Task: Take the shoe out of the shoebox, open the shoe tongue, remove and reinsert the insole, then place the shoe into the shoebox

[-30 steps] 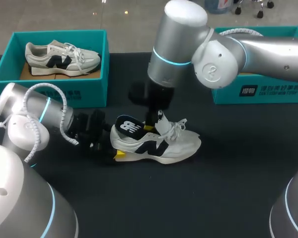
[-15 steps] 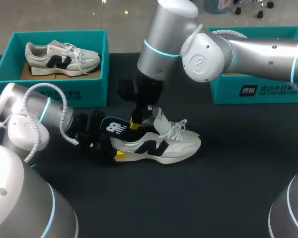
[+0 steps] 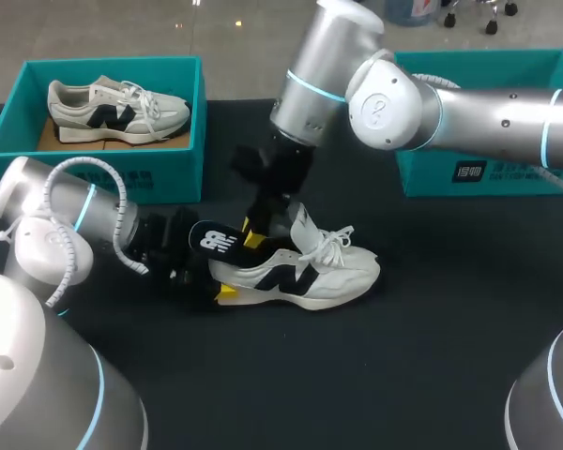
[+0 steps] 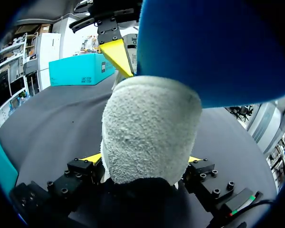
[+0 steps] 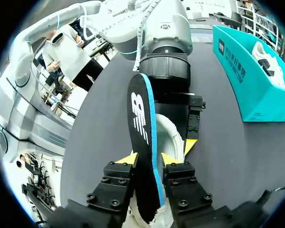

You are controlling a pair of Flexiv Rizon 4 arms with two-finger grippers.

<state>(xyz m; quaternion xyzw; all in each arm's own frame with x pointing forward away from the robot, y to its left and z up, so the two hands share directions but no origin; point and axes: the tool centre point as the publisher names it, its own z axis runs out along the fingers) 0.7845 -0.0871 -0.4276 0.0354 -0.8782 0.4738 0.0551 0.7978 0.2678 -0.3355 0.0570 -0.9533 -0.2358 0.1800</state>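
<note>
black table point(image 3: 432, 356) bears the shoe point(image 3: 310, 272); left hand point(image 4: 143, 159) clamps its heel point(image 4: 152, 128), right hand point(image 5: 149, 159) pinches the insole point(image 5: 140, 114).

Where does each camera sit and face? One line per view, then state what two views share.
Head view: fixed above and behind the robot, looking down on the table; left arm and right arm both show.
Left wrist view: on the left wrist, looking along the fingers at the heel of the shoe; left gripper shows.
Right wrist view: on the right wrist, looking along the fingers at the insole; right gripper shows.
Shared: head and right wrist views both show the insole.
</note>
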